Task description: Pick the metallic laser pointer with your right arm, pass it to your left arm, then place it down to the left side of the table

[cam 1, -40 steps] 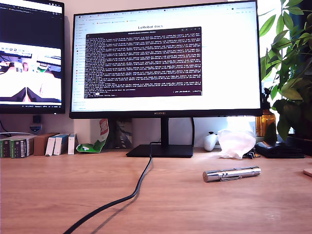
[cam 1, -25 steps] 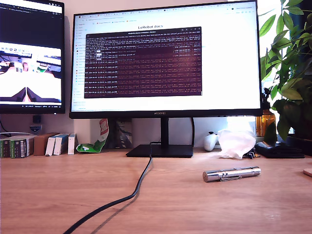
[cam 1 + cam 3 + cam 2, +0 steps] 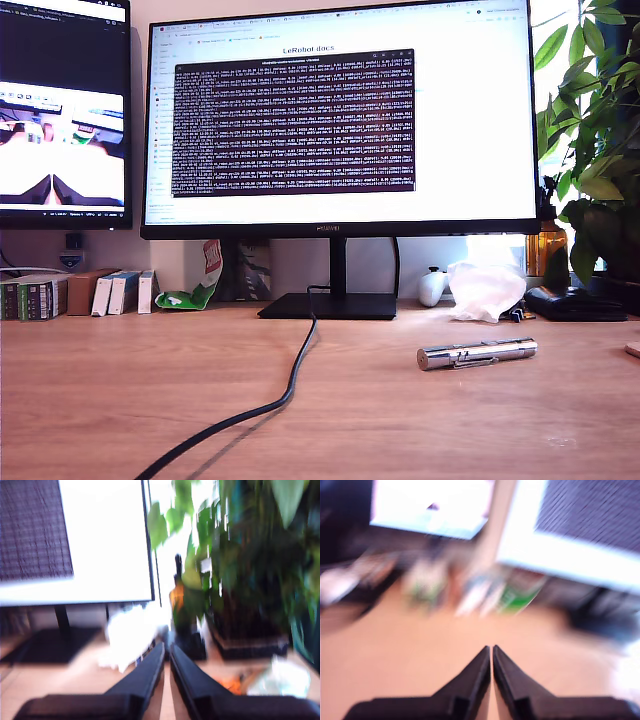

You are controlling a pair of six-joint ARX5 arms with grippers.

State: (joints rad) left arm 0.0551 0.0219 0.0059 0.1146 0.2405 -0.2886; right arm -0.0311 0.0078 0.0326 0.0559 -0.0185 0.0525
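Well apart: metallic laser pointer (image 3: 477, 353) flat on table (image 3: 100, 400); jaws of both grippers pressed together, empty

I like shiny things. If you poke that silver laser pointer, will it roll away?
Probably a little. The pointer is a smooth round tube lying flat on the table, so it could roll. Its side clip may stop it. The shiny metal looks stiff and likely slippery to grip.

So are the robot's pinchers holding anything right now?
No. My first gripper and second gripper are both shut on nothing. The metallic laser pointer lies on the table.
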